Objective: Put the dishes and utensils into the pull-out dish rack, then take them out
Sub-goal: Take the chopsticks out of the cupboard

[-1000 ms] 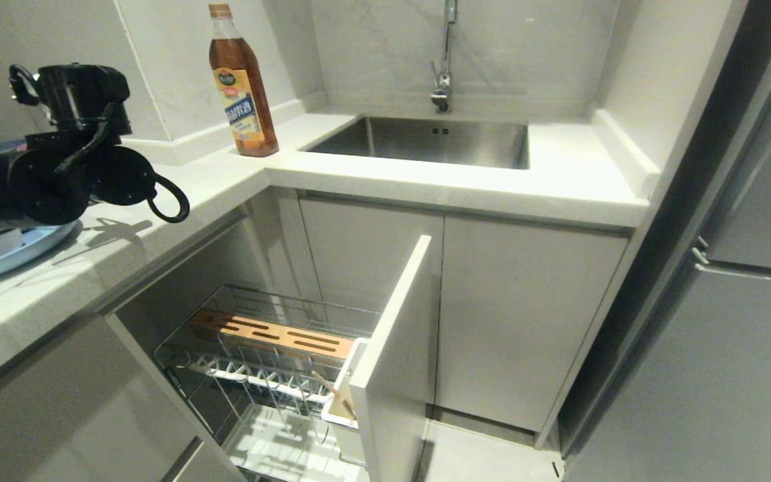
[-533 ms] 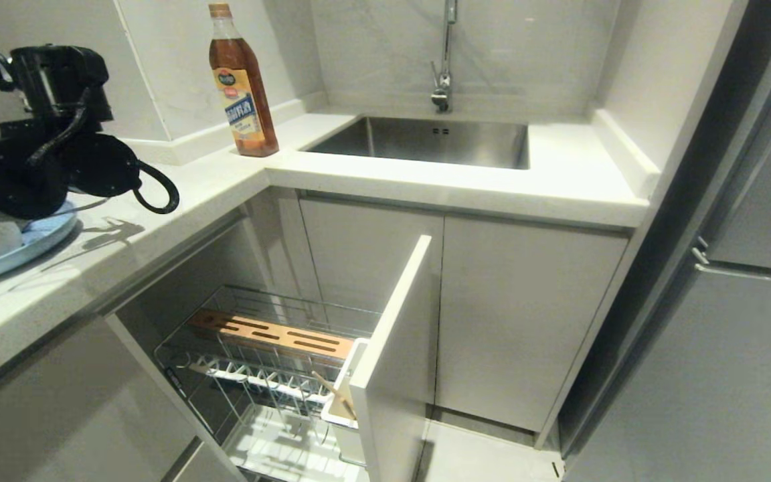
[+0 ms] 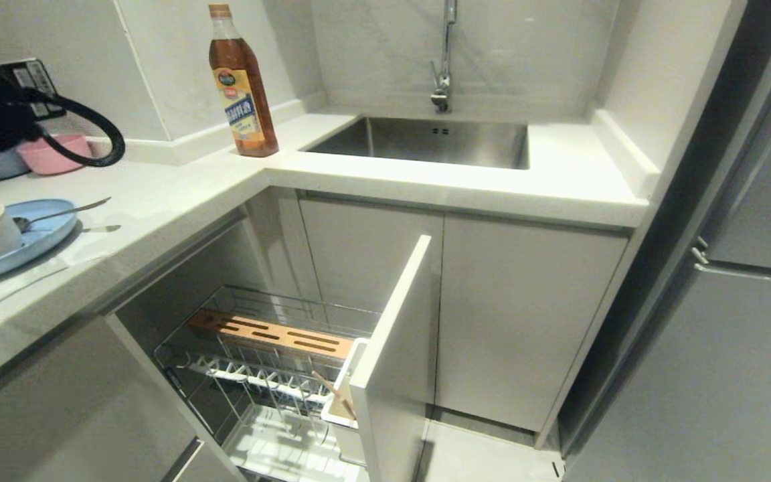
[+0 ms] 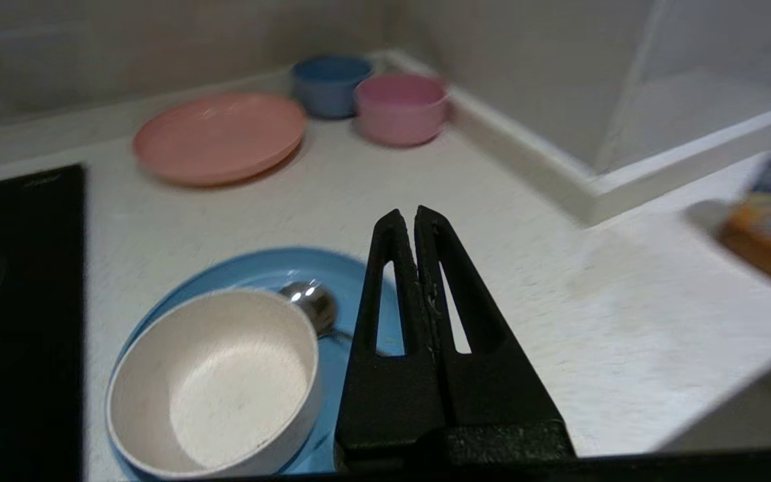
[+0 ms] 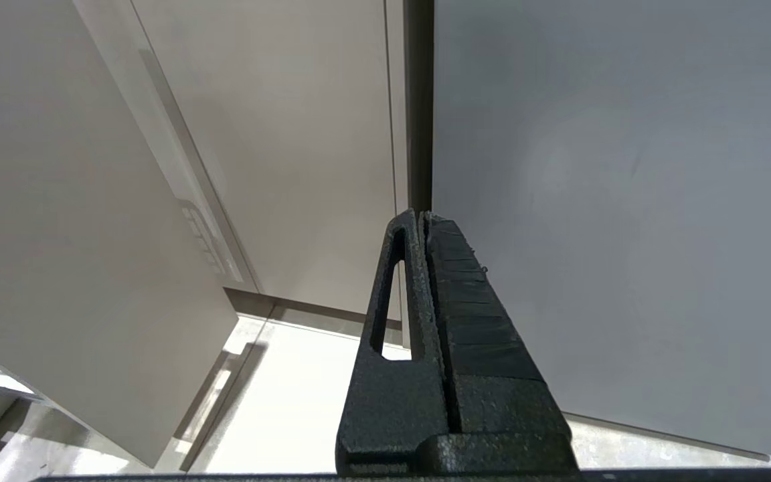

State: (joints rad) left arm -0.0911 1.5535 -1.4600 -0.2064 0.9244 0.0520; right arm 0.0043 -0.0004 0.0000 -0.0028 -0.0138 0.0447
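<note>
Left wrist view shows my left gripper [image 4: 415, 217] closed tight with nothing between its fingers, hanging above the counter [image 4: 559, 268] over the edge of the blue plate [image 4: 258, 268]. The white bowl [image 4: 215, 381] sits on that plate, and the spoon [image 4: 312, 304] lies on the plate just beside the bowl, its handle hidden behind my fingers. Farther back stand a pink plate [image 4: 221, 137], a blue bowl [image 4: 328, 84] and a pink bowl [image 4: 402, 107]. Below the counter, the dish rack [image 3: 272, 361] is pulled out, with chopsticks [image 3: 335, 395] leaning in its white holder. My right gripper [image 5: 422, 221] is closed and empty, near the cabinet fronts.
</note>
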